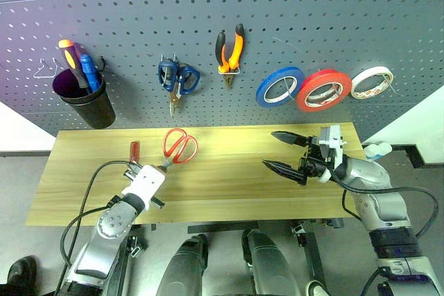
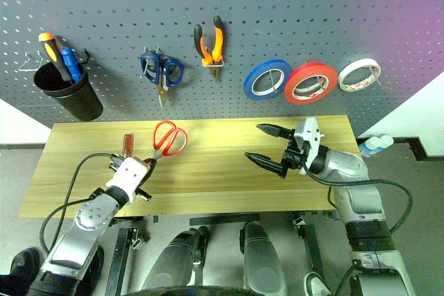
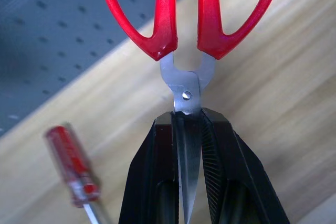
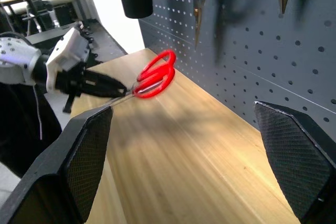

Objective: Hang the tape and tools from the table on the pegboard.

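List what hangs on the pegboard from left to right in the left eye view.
Black cup holding screwdrivers → blue-handled scissors → orange-and-black pliers → blue tape roll → large red tape roll → smaller pale-rimmed tape roll.

We see a workshop: a pegboard (image 1: 291,5) hung with tools and tape above a wooden table (image 1: 229,185).

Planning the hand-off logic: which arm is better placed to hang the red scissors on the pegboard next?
Left. The left gripper has its jaws shut on the red scissors by the blades, handles toward the pegboard. The right gripper hangs open and empty over the table, apart from them.
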Robot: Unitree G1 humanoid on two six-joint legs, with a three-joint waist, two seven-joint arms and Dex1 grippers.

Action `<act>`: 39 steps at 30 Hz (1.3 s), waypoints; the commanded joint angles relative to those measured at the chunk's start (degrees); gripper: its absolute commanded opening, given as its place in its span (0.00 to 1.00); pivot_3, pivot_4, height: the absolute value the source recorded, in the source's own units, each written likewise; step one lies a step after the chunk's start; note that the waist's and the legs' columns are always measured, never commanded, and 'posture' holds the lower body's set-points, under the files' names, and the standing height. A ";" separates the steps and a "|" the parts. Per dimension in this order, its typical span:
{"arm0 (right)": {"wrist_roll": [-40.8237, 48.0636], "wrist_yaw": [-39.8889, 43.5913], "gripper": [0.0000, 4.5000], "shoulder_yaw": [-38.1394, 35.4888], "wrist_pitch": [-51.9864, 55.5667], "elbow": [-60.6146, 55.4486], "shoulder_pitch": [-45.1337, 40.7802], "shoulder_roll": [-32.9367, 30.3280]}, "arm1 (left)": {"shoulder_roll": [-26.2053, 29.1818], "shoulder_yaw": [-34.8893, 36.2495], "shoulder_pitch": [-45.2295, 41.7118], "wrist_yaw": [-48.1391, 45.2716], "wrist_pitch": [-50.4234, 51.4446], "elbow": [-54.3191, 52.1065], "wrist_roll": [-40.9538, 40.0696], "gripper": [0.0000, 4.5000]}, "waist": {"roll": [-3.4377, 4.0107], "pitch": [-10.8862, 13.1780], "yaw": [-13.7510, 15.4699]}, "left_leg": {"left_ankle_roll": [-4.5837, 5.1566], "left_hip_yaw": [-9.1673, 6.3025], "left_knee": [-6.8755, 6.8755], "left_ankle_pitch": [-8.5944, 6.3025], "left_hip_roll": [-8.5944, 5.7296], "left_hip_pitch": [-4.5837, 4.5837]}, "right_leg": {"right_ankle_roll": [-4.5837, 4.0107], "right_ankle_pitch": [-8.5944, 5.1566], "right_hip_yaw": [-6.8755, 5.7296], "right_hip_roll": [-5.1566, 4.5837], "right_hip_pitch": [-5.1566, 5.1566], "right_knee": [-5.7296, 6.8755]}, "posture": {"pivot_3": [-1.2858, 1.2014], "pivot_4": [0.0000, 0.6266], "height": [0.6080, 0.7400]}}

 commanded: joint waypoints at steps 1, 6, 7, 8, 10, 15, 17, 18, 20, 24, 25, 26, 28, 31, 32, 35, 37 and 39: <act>1.99 5.44 1.00 -0.88 -0.24 -1.01 0.80 -2.23 | 0.64 1.79 1.94 -0.72 -8.51 -2.11 -0.26 0.06 | -0.01 0.00 0.01 | 0.01 0.00 0.00 0.00 0.00 0.00 | 0.00 0.00 0.00 0.00 0.00 0.00 | 0.48 0.45 1.00; 0.55 6.60 1.00 -1.10 -2.33 0.32 0.85 -2.40 | 0.38 2.94 4.25 0.78 -21.64 -1.54 1.78 0.06 | -0.01 0.01 0.07 | 0.01 0.00 0.01 -0.01 0.00 -0.02 | -0.01 0.00 0.00 -0.01 0.00 -0.02 | 0.48 0.45 1.00; 1.29 6.80 1.00 -1.47 -1.66 0.36 0.65 -2.41 | 0.30 3.43 4.57 2.64 -23.65 -1.17 4.10 0.06 | -0.01 0.01 0.05 | 0.01 0.02 0.02 -0.01 0.00 -0.01 | -0.01 0.00 0.00 -0.02 0.00 -0.02 | 0.48 0.45 1.00; 1.93 6.95 1.00 -1.74 -1.08 0.37 0.51 -2.43 | 0.27 3.77 4.78 4.02 -25.02 -0.83 5.97 0.06 | -0.01 0.01 0.03 | 0.01 0.02 0.02 -0.01 0.00 -0.02 | -0.01 0.00 0.00 -0.02 0.00 -0.01 | 0.48 0.45 1.00; 4.49 6.16 1.00 -2.99 1.48 0.09 0.32 -2.01 | 0.04 4.54 5.53 7.21 -28.88 -0.09 9.83 0.06 | -0.01 0.01 0.03 | 0.01 0.02 0.02 -0.01 0.00 -0.01 | -0.01 0.00 0.00 -0.02 0.01 -0.01 | 0.48 0.44 1.00; 9.69 4.39 1.00 -5.86 6.21 -0.79 0.39 -0.38 | -0.28 5.56 5.56 10.52 -33.12 1.85 12.59 0.06 | -0.01 0.01 0.08 | 0.04 0.03 0.03 -0.02 0.00 -0.03 | 0.00 0.00 0.00 -0.02 0.01 -0.02 | 0.48 0.42 1.00; 10.19 3.94 1.00 -6.15 6.41 -1.33 0.72 0.58 | -0.04 6.35 5.18 11.07 -33.98 2.90 11.95 0.06 | -0.01 0.01 0.07 | 0.03 0.02 0.03 -0.02 0.00 -0.02 | 0.00 0.00 -0.01 -0.01 0.01 0.00 | 0.48 0.42 1.00; 10.30 3.75 1.00 -6.18 6.46 -1.48 0.82 0.99 | 0.16 6.66 4.94 11.10 -34.42 3.36 11.61 0.06 | -0.01 0.01 0.05 | 0.03 0.02 0.03 -0.02 0.00 -0.02 | 0.00 0.00 -0.01 -0.01 0.00 0.02 | 0.48 0.42 1.00; 9.99 3.53 1.00 -6.17 5.95 -1.38 0.83 1.67 | 0.41 7.35 4.46 11.42 -35.10 3.98 11.56 0.06 | -0.01 0.00 -0.01 | 0.03 0.03 0.04 -0.02 0.00 -0.01 | 0.00 0.00 -0.01 -0.01 0.00 0.04 | 0.48 0.41 1.00; 9.25 3.17 1.00 -6.31 4.51 -0.88 1.15 3.00 | 0.62 8.93 2.51 12.77 -36.88 6.37 11.82 0.06 | -0.02 -0.01 0.02 | 0.03 0.04 0.06 -0.01 -0.01 -0.01 | 0.01 0.01 -0.01 -0.01 0.00 0.04 | 0.48 0.39 1.00; 8.97 3.17 1.00 -6.14 4.25 -0.90 1.34 3.15 | 0.71 9.23 1.99 13.39 -37.62 6.88 12.54 0.06 | -0.02 -0.01 0.03 | 0.03 0.04 0.06 -0.01 -0.01 -0.01 | 0.01 0.01 -0.02 -0.01 0.00 0.05 | 0.48 0.39 1.00; 8.85 2.96 1.00 -6.18 3.90 -0.85 1.34 3.49 | 0.64 9.39 1.45 13.56 -38.00 7.65 12.34 0.06 | -0.02 -0.01 0.03 | 0.03 0.04 0.06 -0.01 -0.01 0.00 | 0.01 0.01 -0.02 0.00 0.00 0.07 | 0.48 0.39 1.00; 8.60 2.90 1.00 -5.95 3.76 -0.72 1.25 3.75 | 0.68 9.63 0.35 14.01 -39.16 9.53 12.33 0.06 | -0.01 -0.02 0.02 | 0.03 0.04 0.07 -0.01 -0.02 0.00 | 0.01 0.01 -0.02 -0.01 0.00 0.07 | 0.48 0.38 1.00; 8.04 3.01 1.00 -5.69 3.17 -0.02 1.16 4.04 | 0.88 9.31 -1.15 14.36 -41.14 11.94 12.53 0.06 | -0.02 -0.04 0.01 | 0.02 0.05 0.11 0.00 -0.02 0.01 | 0.01 0.02 -0.03 0.00 0.01 0.10 | 0.48 0.37 1.00; 7.93 2.79 1.00 -5.74 2.88 0.18 1.02 4.33 | 0.85 9.06 -1.74 14.41 -41.73 12.65 12.64 0.06 | -0.02 -0.05 -0.04 | 0.02 0.05 0.12 0.00 -0.03 0.01 | 0.01 0.02 -0.02 0.00 0.00 0.11 | 0.48 0.36 1.00; 7.62 2.63 1.00 -5.40 2.43 0.00 1.18 4.91 | 0.79 8.82 -3.53 14.47 -42.71 14.25 12.74 0.06 | -0.03 -0.06 -0.02 | 0.00 0.05 0.12 0.01 -0.02 0.03 | 0.01 0.02 -0.03 0.01 0.00 0.16 | 0.48 0.36 1.00; 7.64 2.42 1.00 -5.19 2.29 -0.24 1.36 5.52 | 0.62 8.69 -5.62 14.17 -42.69 15.06 11.95 0.06 | -0.02 -0.08 -0.07 | 0.00 0.06 0.13 0.01 -0.02 0.04 | 0.01 0.03 -0.03 0.01 0.00 0.17 | 0.48 0.35 1.00; 7.51 2.22 1.00 -4.87 1.96 -0.65 1.76 6.16 | 0.57 8.48 -7.11 14.15 -42.86 15.49 12.10 0.06 | -0.05 -0.11 0.04 | -0.05 0.05 0.17 0.04 -0.02 0.05 | 0.01 0.04 -0.06 0.03 0.00 0.24 | 0.48 0.35 1.00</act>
